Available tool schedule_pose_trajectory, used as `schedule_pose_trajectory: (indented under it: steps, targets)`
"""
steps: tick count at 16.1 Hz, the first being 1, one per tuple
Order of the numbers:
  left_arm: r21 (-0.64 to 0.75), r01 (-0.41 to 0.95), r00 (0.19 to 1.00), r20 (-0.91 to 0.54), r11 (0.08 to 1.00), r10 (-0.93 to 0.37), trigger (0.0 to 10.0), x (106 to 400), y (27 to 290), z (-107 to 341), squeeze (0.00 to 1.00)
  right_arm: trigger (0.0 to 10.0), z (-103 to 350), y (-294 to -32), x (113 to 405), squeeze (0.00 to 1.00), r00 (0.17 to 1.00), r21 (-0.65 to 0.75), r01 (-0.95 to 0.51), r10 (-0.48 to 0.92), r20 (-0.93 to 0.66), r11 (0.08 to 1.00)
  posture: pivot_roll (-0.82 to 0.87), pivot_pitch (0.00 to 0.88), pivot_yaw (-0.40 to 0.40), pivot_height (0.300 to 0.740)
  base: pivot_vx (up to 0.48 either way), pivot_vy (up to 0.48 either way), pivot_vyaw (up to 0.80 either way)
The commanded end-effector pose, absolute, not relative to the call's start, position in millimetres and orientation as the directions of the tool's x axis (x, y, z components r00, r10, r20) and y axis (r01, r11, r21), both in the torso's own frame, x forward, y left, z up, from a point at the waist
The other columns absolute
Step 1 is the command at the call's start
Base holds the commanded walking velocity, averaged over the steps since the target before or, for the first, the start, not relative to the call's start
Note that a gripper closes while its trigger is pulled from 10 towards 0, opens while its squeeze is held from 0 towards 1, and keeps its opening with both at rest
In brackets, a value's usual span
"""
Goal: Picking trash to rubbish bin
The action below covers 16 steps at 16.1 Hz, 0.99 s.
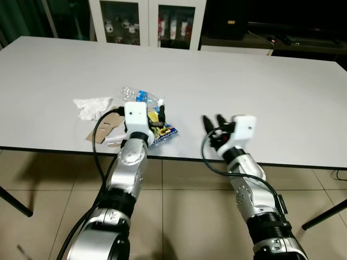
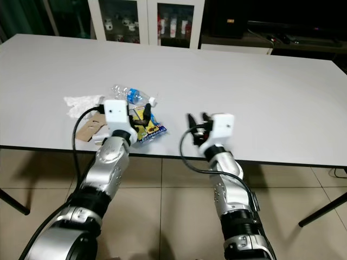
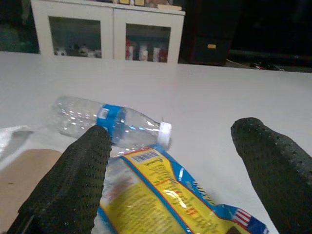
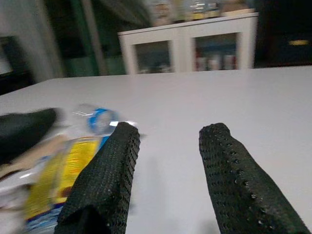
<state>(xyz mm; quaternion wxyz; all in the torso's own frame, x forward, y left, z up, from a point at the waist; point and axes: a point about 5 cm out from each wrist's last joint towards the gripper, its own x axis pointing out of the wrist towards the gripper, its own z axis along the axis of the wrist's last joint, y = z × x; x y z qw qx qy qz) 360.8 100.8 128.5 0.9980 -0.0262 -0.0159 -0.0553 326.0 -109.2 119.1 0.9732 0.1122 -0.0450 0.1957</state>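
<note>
White table, glass-fronted cabinet behind

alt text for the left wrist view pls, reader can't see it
The left gripper, jaws open, hovers over a yellow and blue snack wrapper on a white table. A clear plastic bottle with a blue label lies on its side just beyond the wrapper, and a white glass-door cabinet stands behind the table.

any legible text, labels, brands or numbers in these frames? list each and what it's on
None can be read.
Yellow snack bag: red lettering and a barcode, too blurred to read.
Plastic bottle: blue label, no print that can be made out.
Items in the white cabinet: too small to read.
Left gripper is open over the bag; right gripper is open over the table.
</note>
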Motion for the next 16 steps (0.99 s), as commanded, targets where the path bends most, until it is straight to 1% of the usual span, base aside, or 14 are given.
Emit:
schedule_pose_trajectory:
  steps: [1,2,3,5,10,11,14,16]
  targets:
    - [-0.040,0.108,0.994,0.024,0.993,-0.107,10.0,362,99,127,0.00,10.0,123,-106,325,0.00,0.889,0.183,-0.456,0.437,0.134,0.871,-0.01,0.018,-0.069,0.740,0.000,0.000,0.00]
    - [-0.038,0.103,0.995,0.018,0.994,-0.103,10.0,363,100,126,0.00,10.0,123,-101,323,0.00,0.855,0.164,-0.519,0.504,0.123,0.839,-0.01,0.017,-0.068,0.740,0.000,0.000,0.00]
    - [-0.037,0.100,0.995,0.015,0.994,-0.100,10.0,363,101,125,0.00,10.0,123,-99,321,0.00,0.839,0.155,-0.544,0.531,0.119,0.825,-0.01,0.017,-0.068,0.740,0.000,0.000,0.00]
    - [-0.040,0.080,0.997,0.006,0.996,-0.080,10.0,364,105,123,0.00,10.0,123,-93,316,0.00,0.780,0.151,-0.626,0.617,0.107,0.765,-0.01,0.012,-0.067,0.740,0.000,0.000,0.00]
    - [-0.038,0.085,0.996,0.001,0.996,-0.085,10.0,364,104,121,0.00,10.0,122,-85,309,0.00,0.712,0.156,-0.702,0.695,0.103,0.695,-0.01,0.000,-0.062,0.740,0.000,0.000,0.00]
    - [-0.037,0.091,0.996,0.001,0.995,-0.091,10.0,364,102,120,0.00,10.0,123,-82,304,0.00,0.667,0.163,-0.744,0.737,0.108,0.649,-0.02,0.000,-0.061,0.740,0.000,0.000,0.00]
    - [-0.036,0.095,0.996,0.001,0.995,-0.095,10.0,364,101,120,0.00,10.0,124,-78,300,0.00,0.624,0.169,-0.778,0.773,0.111,0.604,-0.01,0.000,-0.060,0.740,0.000,0.000,0.00]
    - [-0.036,0.093,0.996,-0.002,0.995,-0.094,10.0,364,102,118,0.00,10.0,124,-74,295,0.00,0.581,0.171,-0.810,0.806,0.113,0.561,-0.01,0.000,-0.059,0.740,0.000,0.000,0.00]
